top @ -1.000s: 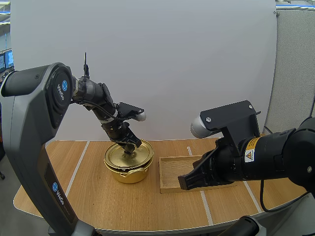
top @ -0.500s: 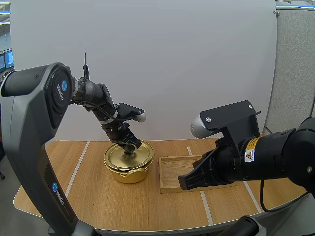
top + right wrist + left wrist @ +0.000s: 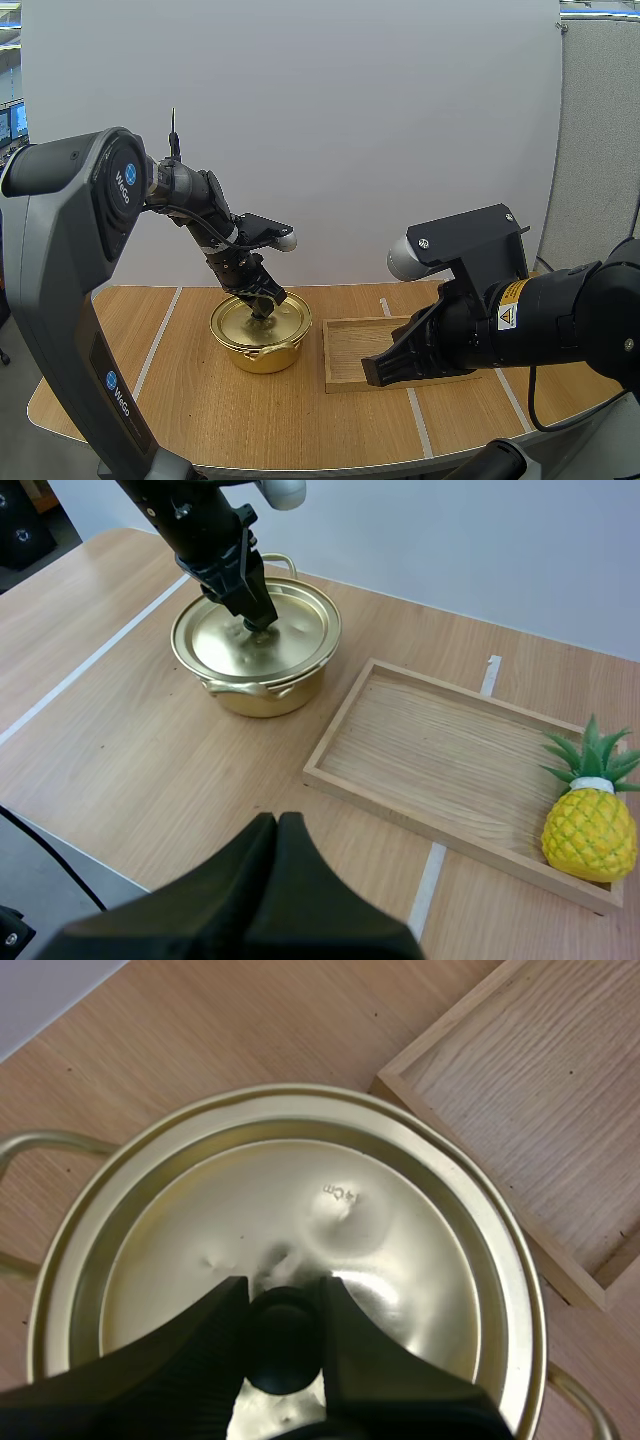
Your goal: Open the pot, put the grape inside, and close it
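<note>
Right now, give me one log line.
left tool shut on knob | lid on pot | right tool shut, empty | pineapple in tray

The left arm (image 3: 75, 230) rises from the near left, and its forearm reaches to the far side and rightward before the wrist bends steeply down. The left end effector (image 3: 284, 1298) points downward. Its two black fingers (image 3: 195, 1355) stand a little apart, with their ribbed inner faces pressed against either side of a small dark knob (image 3: 285, 1350) pinched between the tips. The right arm (image 3: 545, 320) comes in from the near right, its thick forearm lying almost level and aimed leftward. The right end effector (image 3: 278, 830) hangs in the air, tilted forward and down, with its fingers lying together as one dark wedge and gripping nothing.
</note>
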Tool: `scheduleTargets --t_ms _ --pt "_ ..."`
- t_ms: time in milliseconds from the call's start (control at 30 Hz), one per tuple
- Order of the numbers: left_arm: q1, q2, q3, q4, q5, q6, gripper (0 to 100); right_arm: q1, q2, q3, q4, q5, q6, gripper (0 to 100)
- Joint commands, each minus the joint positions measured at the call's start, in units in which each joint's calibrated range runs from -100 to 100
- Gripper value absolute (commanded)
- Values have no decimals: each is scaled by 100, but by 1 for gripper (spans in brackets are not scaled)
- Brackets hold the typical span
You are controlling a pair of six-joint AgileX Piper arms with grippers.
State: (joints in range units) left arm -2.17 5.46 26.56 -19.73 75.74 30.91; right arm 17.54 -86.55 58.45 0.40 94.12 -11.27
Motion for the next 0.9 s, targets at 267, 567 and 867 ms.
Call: scheduleTargets --t_ms 267,567,867 --pt "-13 -366 49 -193 734 21 100 -21 -48 21 -40 38 -67 0" --pt "-13 -2034 -139 -193 1451 -70 100 -21 -48 21 -40 38 -67 0" --pt "-13 -4586 -139 -140 2175 -431 100 -189 -139 21 -76 -1 -67 0"
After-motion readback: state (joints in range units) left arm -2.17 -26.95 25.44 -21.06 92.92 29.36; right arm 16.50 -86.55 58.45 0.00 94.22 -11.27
